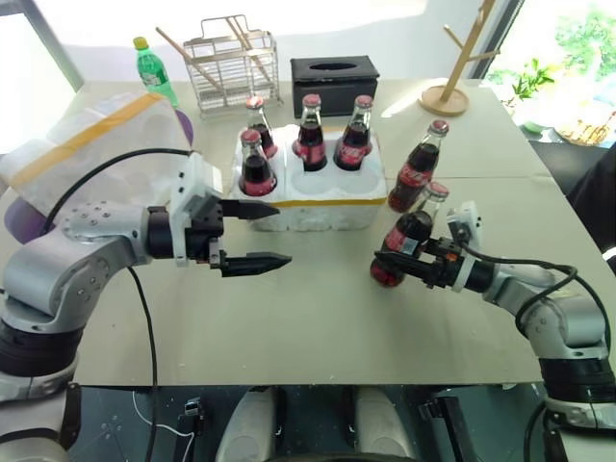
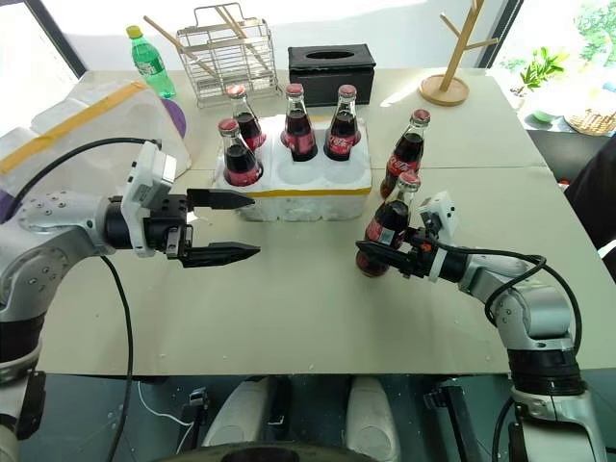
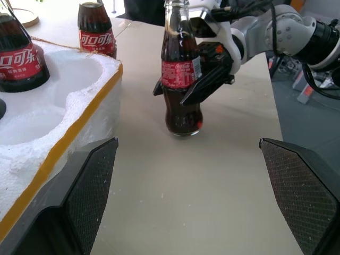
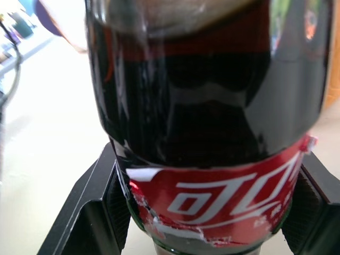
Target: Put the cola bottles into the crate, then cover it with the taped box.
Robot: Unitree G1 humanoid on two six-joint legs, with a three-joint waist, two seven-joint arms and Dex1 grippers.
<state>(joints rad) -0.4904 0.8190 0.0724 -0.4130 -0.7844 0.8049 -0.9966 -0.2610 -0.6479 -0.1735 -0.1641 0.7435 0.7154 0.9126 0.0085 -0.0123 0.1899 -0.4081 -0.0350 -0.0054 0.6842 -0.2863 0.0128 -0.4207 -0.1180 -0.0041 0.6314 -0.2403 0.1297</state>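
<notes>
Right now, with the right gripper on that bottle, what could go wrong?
1. The right gripper clamps the cola bottle low on its body, so it may tilt or slip when lifted.
2. Another bottle stands close behind it and could be knocked over.
3. The open left gripper hovers by the crate's empty front wells, possibly blocking the way in.

Six cola bottles [image 2: 299, 125] in all: four stand in the crate [image 2: 306, 189] at upper centre, one stands on the table [image 2: 289, 308] just right of it, and one sits lower right (clamped by the right gripper [image 2: 385, 252]). One taped box [image 2: 72, 120] at upper left, one green bottle [image 2: 149, 65], one wire rack [image 2: 219, 50], one black tissue box [image 2: 332, 70], one wooden stand [image 2: 448, 72].
</notes>
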